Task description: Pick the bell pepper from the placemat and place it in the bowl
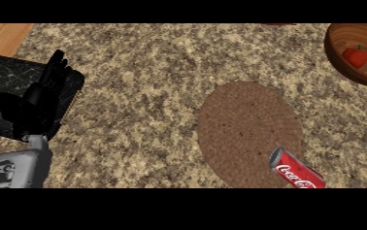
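Observation:
The red bell pepper (355, 57) lies inside the wooden bowl (337, 49) at the right edge, partly cut off by the frame. The round brown placemat (240, 127) lies on the counter right of centre, with no pepper on it. My left hand (44, 90) stands at the far left, fingers straight and pointing up, holding nothing. My right hand does not show.
A red cola can (295, 170) lies on its side at the placemat's lower right edge. A dark slab (14, 78) sits at the left edge behind my left hand. A small red object (279, 24) peeks in at the top edge.

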